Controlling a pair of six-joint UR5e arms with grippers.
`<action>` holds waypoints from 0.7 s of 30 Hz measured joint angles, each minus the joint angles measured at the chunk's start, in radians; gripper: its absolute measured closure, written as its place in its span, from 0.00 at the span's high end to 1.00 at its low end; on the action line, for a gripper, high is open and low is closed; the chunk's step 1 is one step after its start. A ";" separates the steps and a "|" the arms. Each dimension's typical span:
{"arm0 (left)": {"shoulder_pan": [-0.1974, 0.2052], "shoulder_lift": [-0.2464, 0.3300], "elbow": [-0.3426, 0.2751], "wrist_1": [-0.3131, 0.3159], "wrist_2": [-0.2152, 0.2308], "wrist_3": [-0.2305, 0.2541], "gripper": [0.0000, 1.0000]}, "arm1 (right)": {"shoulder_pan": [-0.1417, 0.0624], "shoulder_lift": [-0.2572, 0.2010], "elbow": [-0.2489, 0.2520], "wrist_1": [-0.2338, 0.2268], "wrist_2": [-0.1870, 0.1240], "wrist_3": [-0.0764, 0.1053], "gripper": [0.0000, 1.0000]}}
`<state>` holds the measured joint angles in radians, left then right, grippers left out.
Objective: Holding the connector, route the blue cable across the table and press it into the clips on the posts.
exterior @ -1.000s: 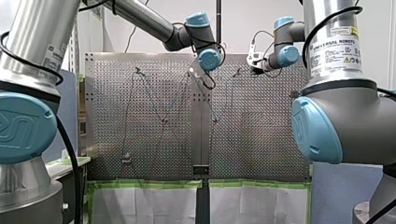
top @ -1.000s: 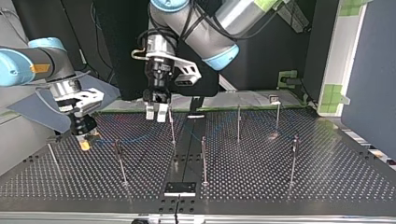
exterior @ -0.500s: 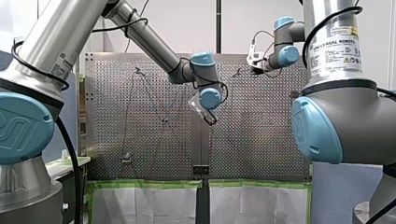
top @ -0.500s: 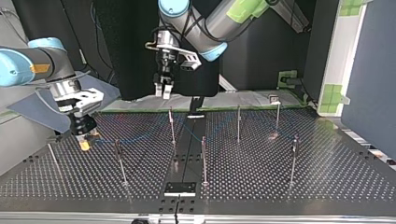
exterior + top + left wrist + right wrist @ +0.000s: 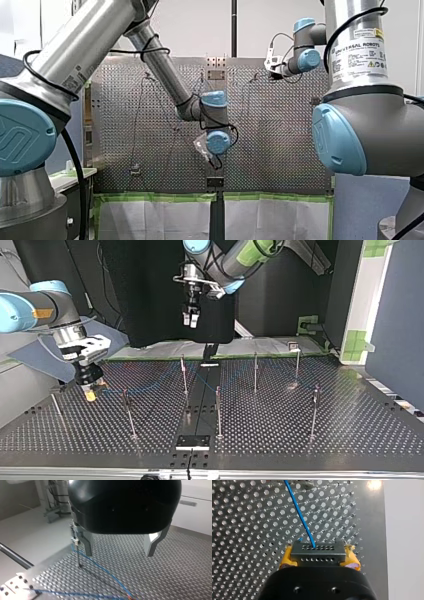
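Two states: right end effector (image 5: 90,392), nine o'clock in top view, clamps the connector (image 5: 317,553); left end effector (image 5: 119,551), open and empty, should probably next press blue cable (image 5: 100,567) into clips (image 5: 74,540).

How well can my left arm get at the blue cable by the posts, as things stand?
Probably yes. The left tool is open and empty above the table, and the blue cable runs bare just under it. Only one thin post stands close beside the tool.
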<state>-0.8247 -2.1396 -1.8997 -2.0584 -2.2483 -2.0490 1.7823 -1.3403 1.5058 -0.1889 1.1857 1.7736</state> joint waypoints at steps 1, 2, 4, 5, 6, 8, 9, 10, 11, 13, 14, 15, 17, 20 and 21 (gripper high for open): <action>0.000 -0.009 -0.009 0.009 -0.001 0.001 1.00 | 0.000 0.000 0.000 0.000 0.000 0.000 0.00; 0.000 -0.020 -0.020 0.020 -0.002 0.002 1.00 | 0.000 0.000 0.000 0.000 0.000 0.000 0.00; 0.000 -0.036 -0.036 0.035 -0.002 0.005 1.00 | -0.001 0.000 0.000 0.000 0.000 0.000 0.00; 0.000 -0.046 -0.047 0.046 -0.002 0.007 1.00 | -0.001 0.000 0.000 0.000 0.000 0.000 0.00; 0.000 -0.053 -0.055 0.055 -0.002 0.009 1.00 | -0.002 0.000 0.000 0.000 0.000 0.000 0.00; 0.000 -0.063 -0.077 0.073 -0.003 0.013 1.00 | -0.002 0.000 0.000 0.001 0.000 0.001 0.00; 0.000 -0.065 -0.087 0.076 -0.003 0.014 1.00 | -0.002 0.000 0.000 0.001 0.000 0.002 0.00; 0.000 -0.067 -0.097 0.077 -0.003 0.016 1.00 | -0.002 0.000 0.000 0.001 0.000 0.002 0.00; 0.000 -0.068 -0.110 0.075 -0.003 0.018 1.00 | -0.002 0.000 0.000 0.001 0.000 0.002 0.00; 0.000 -0.069 -0.131 0.070 -0.003 0.025 1.00 | -0.001 0.000 0.000 0.001 0.000 0.002 0.00; 0.001 -0.069 -0.145 0.067 -0.004 0.030 1.00 | -0.001 0.000 0.000 0.002 0.000 0.002 0.00; 0.001 -0.069 -0.155 0.065 -0.004 0.032 1.00 | 0.000 0.000 0.000 0.002 0.000 0.002 0.00; 0.002 -0.069 -0.172 0.063 -0.004 0.036 1.00 | 0.002 0.000 0.000 0.003 0.000 0.001 0.00; 0.003 -0.070 -0.182 0.061 -0.004 0.037 1.00 | 0.003 0.000 0.000 0.003 0.000 0.000 0.00; 0.003 -0.070 -0.183 0.061 -0.004 0.038 1.00 | 0.004 0.000 0.000 0.003 0.000 0.000 0.00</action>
<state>-0.8214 -2.2092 -2.0828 -1.9971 -2.2525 -2.0114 1.7859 -1.3401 1.5058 -0.1859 1.1859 1.7738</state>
